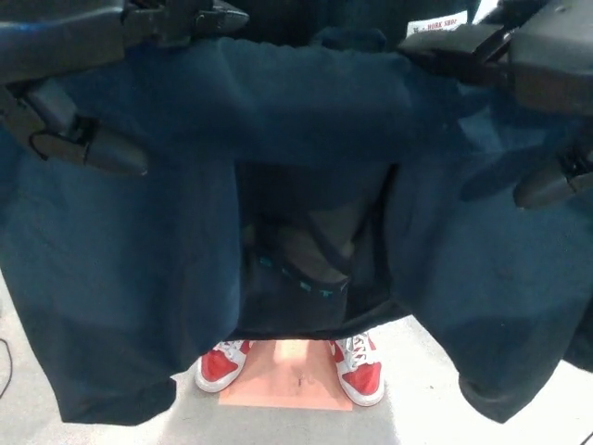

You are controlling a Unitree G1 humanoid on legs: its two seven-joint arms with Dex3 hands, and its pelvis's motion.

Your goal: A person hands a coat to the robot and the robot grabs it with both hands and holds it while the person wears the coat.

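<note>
A dark blue coat [306, 102] hangs spread wide across the head view, its inner side facing away from me and its two front panels falling left and right. My left hand [69, 56] grips the coat's upper left edge, fingers [190, 17] over the top and thumb [93, 146] pressed on the cloth. At the upper right my right hand [542, 56] holds the same edge, fingers [454, 46] on top, thumb [554, 185] below. Between the panels hangs more dark cloth of the coat, with a person's shoes showing below it.
The person's red and white shoes [357, 369] rest on a pale orange mat [287, 375] on the light grey floor [417, 408]. A white label [435, 25] shows at the coat's top edge. A thin cable [5, 366] lies at the far left.
</note>
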